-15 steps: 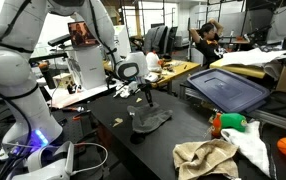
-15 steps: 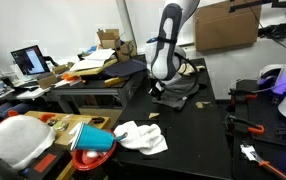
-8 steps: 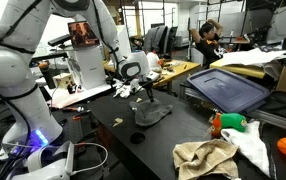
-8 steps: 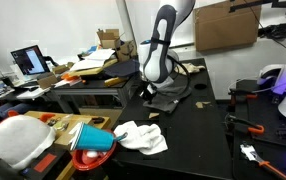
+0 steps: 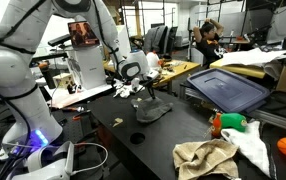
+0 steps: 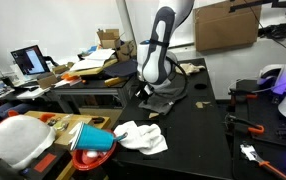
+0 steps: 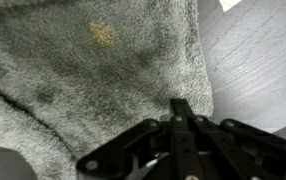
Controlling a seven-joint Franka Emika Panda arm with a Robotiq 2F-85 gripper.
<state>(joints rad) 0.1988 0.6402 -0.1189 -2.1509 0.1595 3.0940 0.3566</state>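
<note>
- gripper (image 5: 143, 96) jaws were clenched, pinching a fold of the dark grey fuzzy cloth (image 5: 151, 113); the wrist view showed the fingertips (image 7: 181, 110) pressed together in its pile.
- cloth lay on the black tabletop (image 5: 178, 135), well apart from the crumpled beige towel (image 5: 205, 155).
- progress, judged: grasp made; pinched part appeared raised into a peak (small in both exterior views), the rest on the table, not lifted clear.
</note>
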